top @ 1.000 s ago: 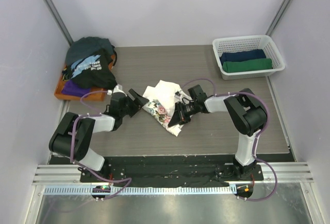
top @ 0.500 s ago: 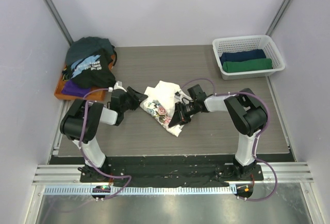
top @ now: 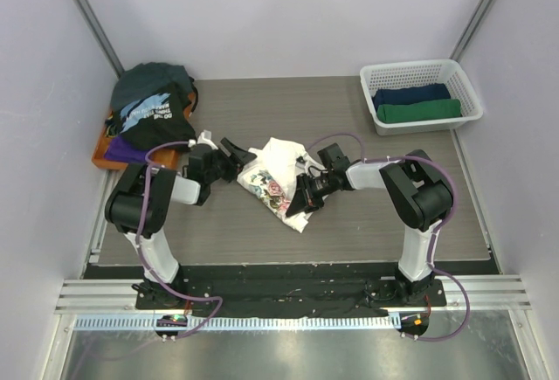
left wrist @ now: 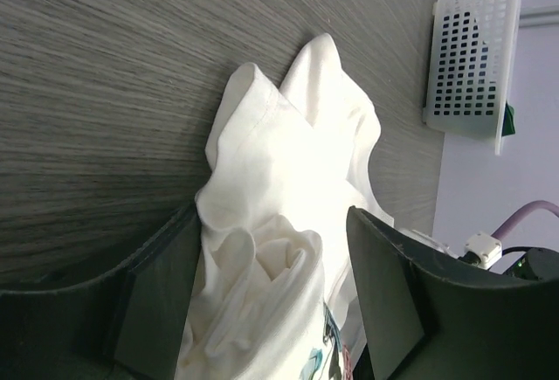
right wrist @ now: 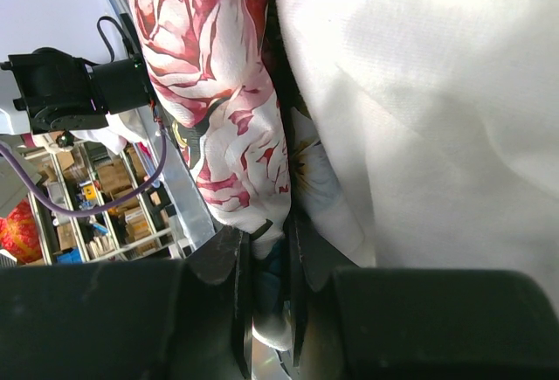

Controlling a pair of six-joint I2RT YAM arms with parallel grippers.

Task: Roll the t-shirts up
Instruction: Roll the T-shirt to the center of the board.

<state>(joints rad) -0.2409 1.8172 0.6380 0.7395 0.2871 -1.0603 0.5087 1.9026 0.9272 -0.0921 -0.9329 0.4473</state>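
Top view, cream-white t-shirt (top: pixel 278 160): crumpled on table (top: pixel 367 223), between the two arms.
Top view, left gripper (top: pixel 236 155): at shirt's left edge.
Top view, right gripper (top: pixel 301 196): pressed into shirt's near right side.
Top view, other t-shirts (top: pixel 153 114): heaped on orange tray (top: pixel 103 160), far left.
Left wrist, fingers (left wrist: pixel 157 293): spread apart, straddling white folds.
Right wrist, fingers (right wrist: pixel 218 293): nearly together, pinching a rose-printed fold.

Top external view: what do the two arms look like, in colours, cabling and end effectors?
Both arms match: the left arm and right arm have bulky black joint housings joined by white links, and a purple cable loops along each. The left end effector and right end effector are black, each with two broad, flat dark fingers. No markings are legible.
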